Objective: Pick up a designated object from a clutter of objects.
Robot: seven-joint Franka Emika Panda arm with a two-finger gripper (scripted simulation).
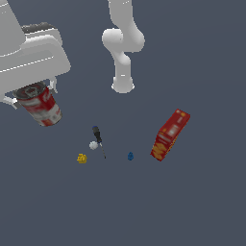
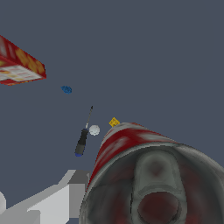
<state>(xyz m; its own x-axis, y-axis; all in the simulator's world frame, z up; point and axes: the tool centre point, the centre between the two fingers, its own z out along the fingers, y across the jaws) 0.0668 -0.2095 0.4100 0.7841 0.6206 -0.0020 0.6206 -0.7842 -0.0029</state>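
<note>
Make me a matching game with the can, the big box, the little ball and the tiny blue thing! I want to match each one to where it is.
Things:
1. red-white can
2. red box
3. white ball
4. blue piece

Places:
A. touching the screwdriver
B. held up off the floor, just under the robot's gripper
C. farthest toward the exterior view's right, tipped at a slant
D. alone on the floor between the screwdriver and the red box

Pairs: 1-B, 2-C, 3-A, 4-D
</note>
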